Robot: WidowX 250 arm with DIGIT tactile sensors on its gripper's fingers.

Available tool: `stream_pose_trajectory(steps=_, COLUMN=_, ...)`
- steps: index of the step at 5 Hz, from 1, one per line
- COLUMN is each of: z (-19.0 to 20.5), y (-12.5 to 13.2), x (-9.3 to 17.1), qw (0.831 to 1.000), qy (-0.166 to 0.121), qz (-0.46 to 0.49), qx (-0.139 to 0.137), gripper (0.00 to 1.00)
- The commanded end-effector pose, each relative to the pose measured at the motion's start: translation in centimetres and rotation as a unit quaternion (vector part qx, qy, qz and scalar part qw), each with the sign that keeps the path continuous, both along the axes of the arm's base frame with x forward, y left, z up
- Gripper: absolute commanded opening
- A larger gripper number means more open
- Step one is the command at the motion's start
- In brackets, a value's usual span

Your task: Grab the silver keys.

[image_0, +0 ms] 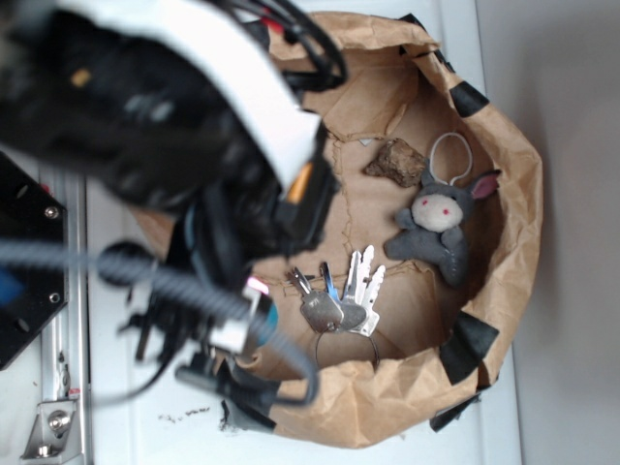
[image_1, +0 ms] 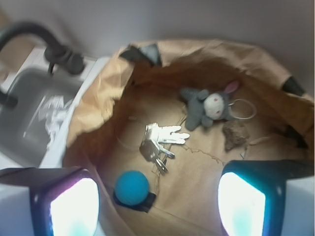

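Pincer (image_1: 157, 206) jaws apart, empty, above the paper bag (image_1: 98, 103); silver keys (image_1: 160, 140) lie at its 12 o'clock, so drop straight over the fan, avoiding blue ball (image_1: 132, 187) at 10.

We see the silver keys (image_0: 341, 295) fanned on the brown paper nest's (image_0: 504, 291) floor, a grey plush bunny (image_0: 441, 223) to their right, a brown rock-like lump (image_0: 395, 161) beyond, and the blurred robot arm (image_0: 184, 145) covering the left.
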State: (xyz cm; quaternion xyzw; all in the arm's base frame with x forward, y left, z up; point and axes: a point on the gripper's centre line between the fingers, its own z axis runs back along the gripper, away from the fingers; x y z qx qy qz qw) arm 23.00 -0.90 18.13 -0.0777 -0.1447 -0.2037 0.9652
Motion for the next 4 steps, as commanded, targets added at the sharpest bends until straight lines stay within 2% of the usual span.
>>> stream_pose_trajectory(steps=1, z=0.0, y=1.5, x=3.2, qw=0.997, qy=0.04, qz=0.062, qx=-0.002, gripper=1.0)
stream_pose_trajectory(steps=2, z=-3.3, y=0.4, x=3.5, qw=0.996, qy=0.044, qz=0.057, qx=0.046, gripper=1.0)
stream_pose_trajectory(steps=3, z=-5.9, y=-0.1, x=3.4, qw=0.997, qy=0.04, qz=0.032, qx=0.065, gripper=1.0)
stream_pose_trajectory(steps=4, z=-8.3, y=-0.1, x=3.5, qw=0.996, qy=0.054, qz=0.022, qx=0.072, gripper=1.0)
